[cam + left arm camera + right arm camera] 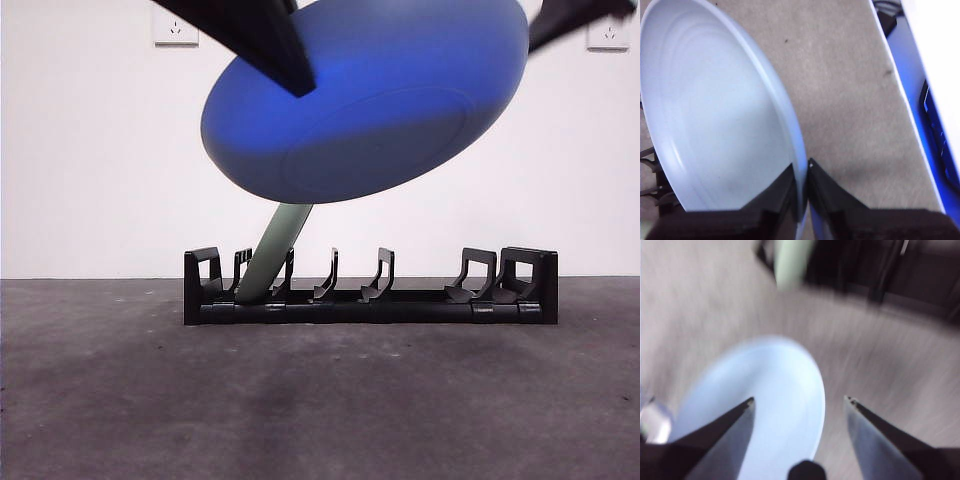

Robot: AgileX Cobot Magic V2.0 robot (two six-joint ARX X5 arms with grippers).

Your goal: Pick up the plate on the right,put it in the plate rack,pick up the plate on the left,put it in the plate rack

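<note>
A blue plate [370, 100] hangs tilted in the air above the plate rack [370, 305]. My left gripper [802, 167] is shut on its rim; in the front view it reaches in from the top left [268, 45]. The plate's pale inside [715, 125] fills the left half of the left wrist view. My right gripper [799, 400] is open and holds nothing, with the same plate [765, 410] under it in a blurred picture; its black tip [575, 20] shows at the top right. A pale green plate [275, 250] stands leaning in the rack's left slots, and shows as a blur [792, 262] in the right wrist view.
The long black rack stands on the grey table in front of a white wall with two sockets [176, 28] [608, 35]. The table's white edge [900, 90] runs past the left arm, with a blue surface [935, 140] beyond it.
</note>
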